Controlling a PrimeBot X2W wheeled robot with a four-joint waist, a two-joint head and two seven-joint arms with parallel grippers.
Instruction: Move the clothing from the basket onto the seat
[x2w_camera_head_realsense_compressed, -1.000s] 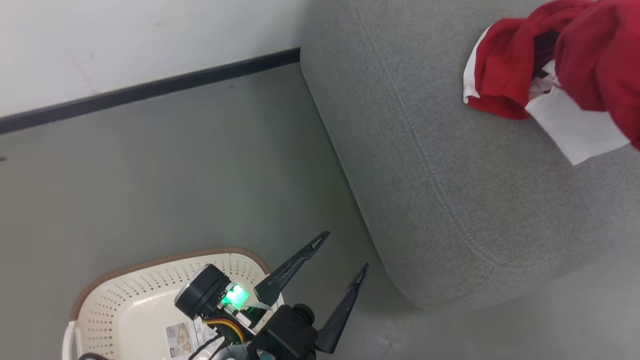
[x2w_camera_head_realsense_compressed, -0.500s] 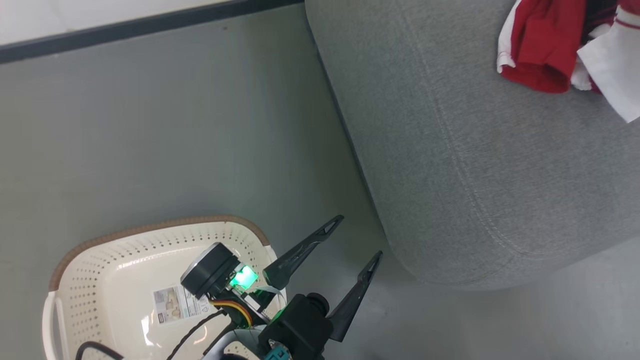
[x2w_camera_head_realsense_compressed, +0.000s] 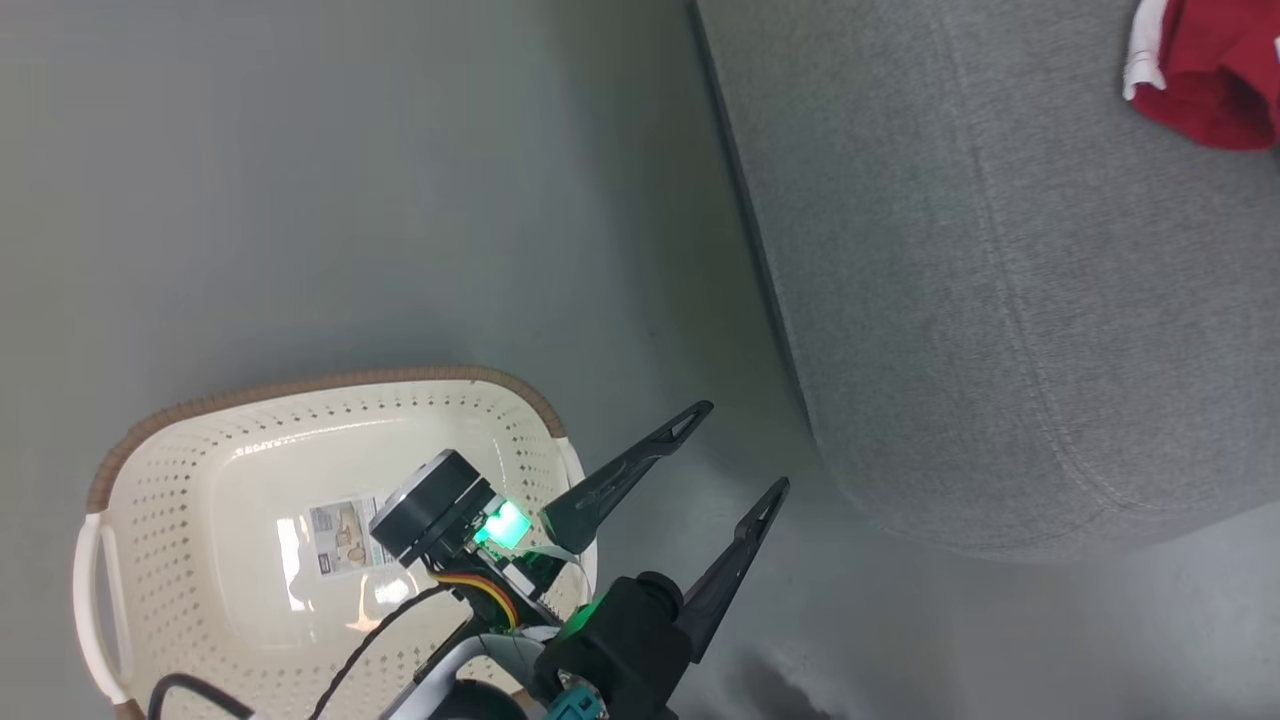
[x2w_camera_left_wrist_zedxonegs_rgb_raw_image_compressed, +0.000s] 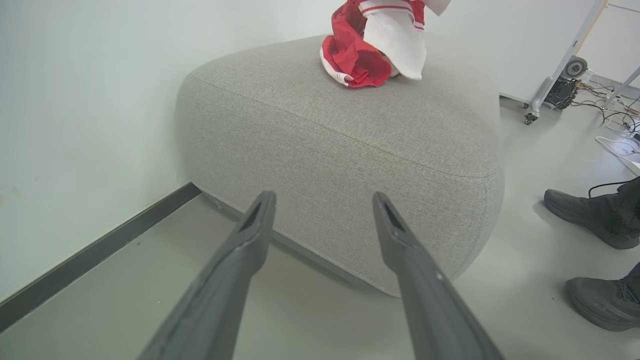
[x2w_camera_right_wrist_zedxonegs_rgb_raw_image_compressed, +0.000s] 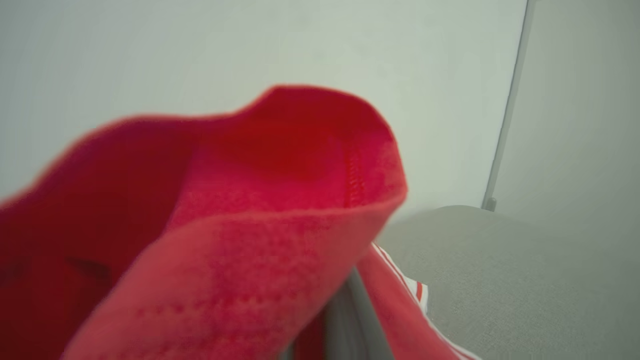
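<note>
Head view: the basket (x2w_camera_head_realsense_compressed: 300, 385) is cream plastic, rounded at the corners and pierced with rows of small holes. It has a brown woven-looking rim, a white handle at its left end, and a paper label (x2w_camera_head_realsense_compressed: 340, 535) on its glossy bottom. It stands on a smooth grey floor (x2w_camera_head_realsense_compressed: 350, 200), near the seat (x2w_camera_head_realsense_compressed: 1000, 300). The seat is a big grey woven cushion with a rounded corner and a stitched seam. The clothing (x2w_camera_head_realsense_compressed: 1210, 90), red with a white hem, lies on the seat at the top right edge. The left gripper (x2w_camera_head_realsense_compressed: 744, 447) reaches over the basket's right end, its two dark tapered fingers spread wide and pointing toward the seat, with nothing between them.

Left wrist view: the left gripper (x2w_camera_left_wrist_zedxonegs_rgb_raw_image_compressed: 324, 196) is low over the floor with its fingers wide apart, aimed at the seat's (x2w_camera_left_wrist_zedxonegs_rgb_raw_image_compressed: 350, 150) side. The clothing (x2w_camera_left_wrist_zedxonegs_rgb_raw_image_compressed: 355, 60) is on the seat top, its red and white folds rising past the upper edge. A white wall with a dark baseboard (x2w_camera_left_wrist_zedxonegs_rgb_raw_image_compressed: 100, 250) runs on the left. Two dark shoes (x2w_camera_left_wrist_zedxonegs_rgb_raw_image_compressed: 585, 220) and loose cables (x2w_camera_left_wrist_zedxonegs_rgb_raw_image_compressed: 615, 130) are on the right.

Right wrist view: blurred, fleecy red clothing (x2w_camera_right_wrist_zedxonegs_rgb_raw_image_compressed: 250, 225) is draped close over the right gripper (x2w_camera_right_wrist_zedxonegs_rgb_raw_image_compressed: 345, 320), which is clamped on it. Grey seat (x2w_camera_right_wrist_zedxonegs_rgb_raw_image_compressed: 500, 280) lies beyond.
</note>
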